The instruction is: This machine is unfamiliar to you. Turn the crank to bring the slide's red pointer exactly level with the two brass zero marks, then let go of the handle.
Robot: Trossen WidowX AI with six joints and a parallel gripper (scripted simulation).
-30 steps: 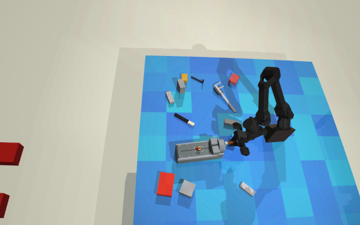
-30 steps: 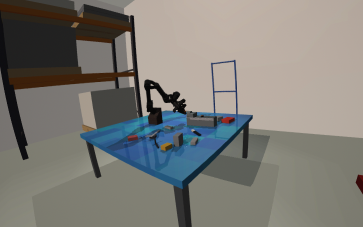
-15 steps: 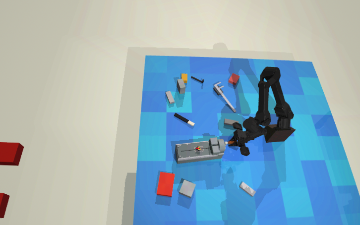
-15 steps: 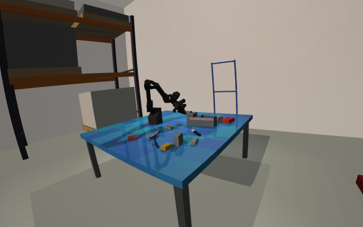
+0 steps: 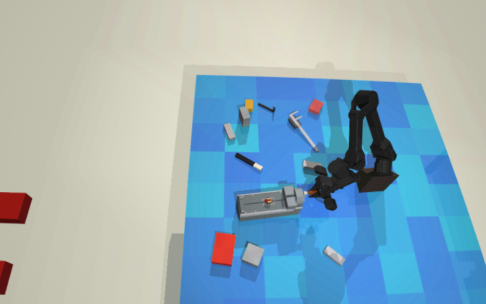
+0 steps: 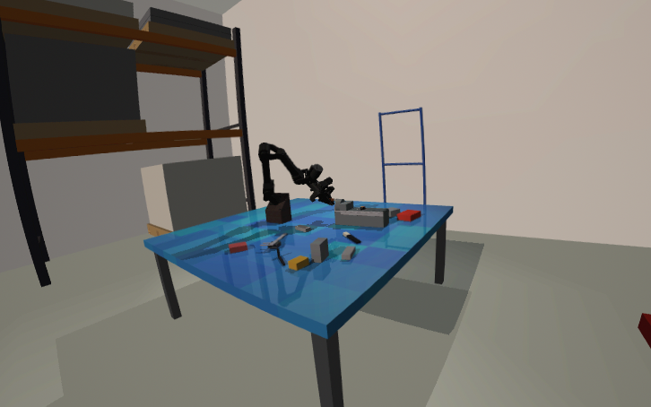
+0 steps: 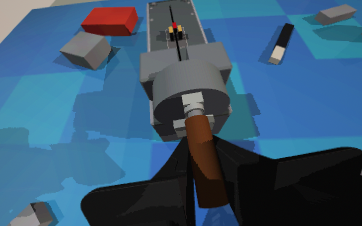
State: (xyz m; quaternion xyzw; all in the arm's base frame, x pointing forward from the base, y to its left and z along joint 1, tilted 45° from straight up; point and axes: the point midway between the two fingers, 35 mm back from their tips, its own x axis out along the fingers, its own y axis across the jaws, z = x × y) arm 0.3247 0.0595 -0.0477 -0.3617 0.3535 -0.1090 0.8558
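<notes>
The grey slide machine (image 5: 260, 211) (image 6: 360, 217) (image 7: 156, 25) lies on the blue table. Its round crank housing (image 7: 191, 87) (image 5: 294, 196) faces my gripper. A brown crank handle (image 7: 206, 160) (image 5: 312, 193) sticks out from the hub. My gripper (image 7: 196, 139) (image 5: 314, 193) (image 6: 329, 196) is shut on this handle. On the slide's track, the red pointer (image 7: 174, 24) (image 5: 266, 201) sits right by the two brass zero marks (image 7: 176, 34) (image 5: 271, 201), near the track's middle. I cannot tell whether it is exactly level with them.
Around the machine lie a red block (image 5: 223, 248) (image 7: 109, 21), a grey block (image 5: 252, 254) (image 7: 85, 49), a black-and-white bar (image 5: 248, 161) (image 7: 281, 42), a caliper (image 5: 302, 130), small grey blocks (image 5: 244, 115) (image 5: 333, 254) and an orange block (image 5: 249, 104). The arm's base (image 5: 377, 179) stands right of the machine.
</notes>
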